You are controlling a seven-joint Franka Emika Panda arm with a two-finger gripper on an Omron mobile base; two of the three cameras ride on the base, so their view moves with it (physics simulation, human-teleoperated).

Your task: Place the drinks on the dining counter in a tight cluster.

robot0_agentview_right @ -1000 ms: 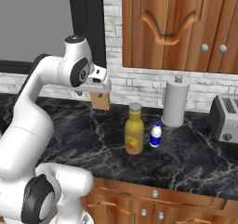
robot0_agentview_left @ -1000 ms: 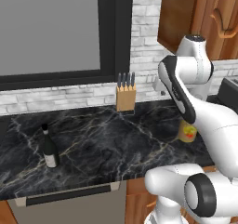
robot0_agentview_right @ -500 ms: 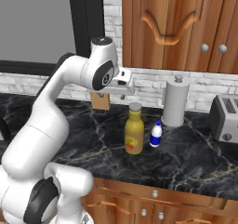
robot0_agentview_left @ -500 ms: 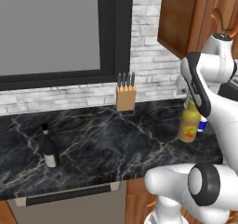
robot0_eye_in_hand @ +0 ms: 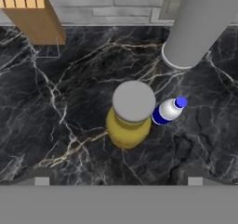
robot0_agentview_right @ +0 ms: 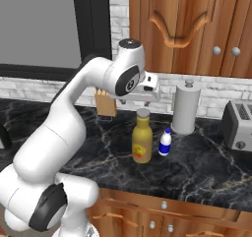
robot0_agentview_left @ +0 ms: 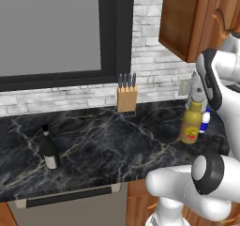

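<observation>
Hand view: hand (robot0_eye_in_hand: 116, 181) spread wide, released, above one yellow bottle (robot0_eye_in_hand: 129, 118); one blue-white bottle (robot0_eye_in_hand: 168, 111) beside; one knife block (robot0_agentview_left: 49, 148) apart.

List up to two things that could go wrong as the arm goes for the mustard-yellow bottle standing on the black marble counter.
1. The small blue-and-white bottle stands right beside the mustard-yellow bottle; an open end effector descending could catch it and knock it over.
2. The yellow bottle is tall and wide, so a grip high on its grey cap might slip or tip it. The paper towel roll behind leaves little room for a sideways approach.
</observation>
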